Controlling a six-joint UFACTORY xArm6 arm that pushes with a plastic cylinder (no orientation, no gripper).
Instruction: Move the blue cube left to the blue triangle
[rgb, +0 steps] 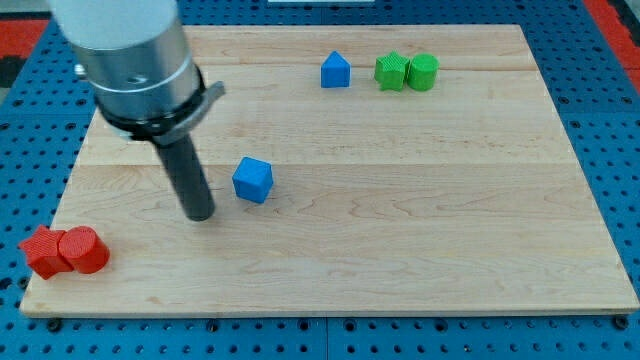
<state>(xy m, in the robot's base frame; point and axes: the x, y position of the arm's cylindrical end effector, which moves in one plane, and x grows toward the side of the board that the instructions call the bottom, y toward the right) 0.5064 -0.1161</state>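
The blue cube (253, 180) lies on the wooden board (400, 220), left of the middle. The blue triangle (336, 71) stands near the view's top, up and to the right of the cube. My tip (201, 214) rests on the board just to the left of the blue cube and a little below it, with a small gap between them. The rod rises from the tip to the grey arm body at the view's top left.
A green block (391, 71) and a green cylinder (423, 72) stand side by side right of the blue triangle. A red block (42, 250) and a red cylinder (82, 250) sit at the board's lower left corner.
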